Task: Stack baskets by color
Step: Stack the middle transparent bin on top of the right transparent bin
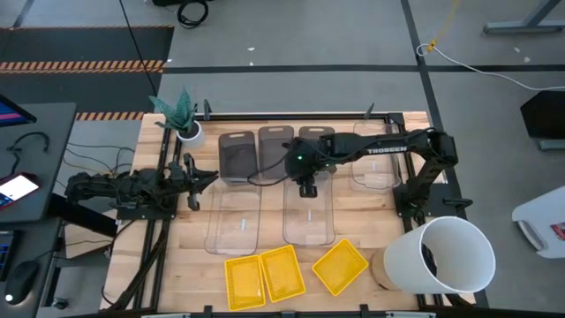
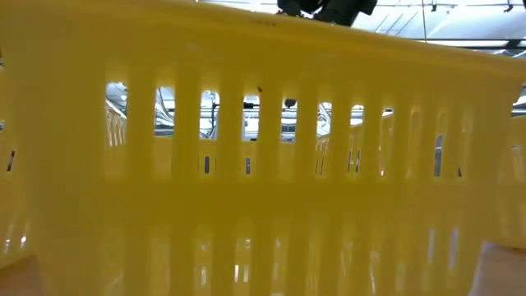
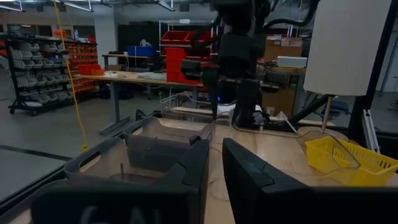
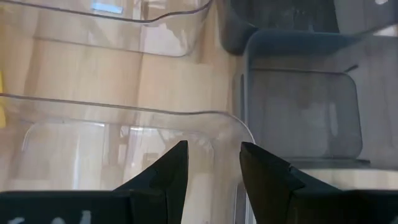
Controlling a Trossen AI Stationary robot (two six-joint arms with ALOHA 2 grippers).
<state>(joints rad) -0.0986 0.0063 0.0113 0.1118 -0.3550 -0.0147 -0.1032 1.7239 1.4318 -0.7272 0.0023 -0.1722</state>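
Right gripper [image 1: 306,188]: over the table's middle, above the far end of the middle clear basket [image 1: 308,216]; fingers apart, holding nothing.
Jaws versus basket rim: in the right wrist view, rounded clear rim [image 4: 205,118] just ahead of the two fingertips [image 4: 176,163], between them and the grey baskets; contact not discernible.
Grey baskets: three in a row at the far side, left [image 1: 236,156], middle [image 1: 274,152] and right [image 1: 309,141]; the right one partly under the right arm.
Clear baskets: one at left [image 1: 235,221] beside the middle one; third [image 1: 374,159] at the far right, beneath the right arm.
Yellow baskets: three along the near edge, left [image 1: 244,283], centre [image 1: 282,272], right [image 1: 340,266] turned at an angle; one fills the low view [image 2: 263,164].
Left gripper [image 1: 210,179]: raised at the table's left, beside the left clear basket; fingers [image 3: 193,171] nearly together with a narrow gap, nothing between.
Elsewhere: white bucket [image 1: 446,256] at the near right corner; potted plant [image 1: 184,119] at the far left.
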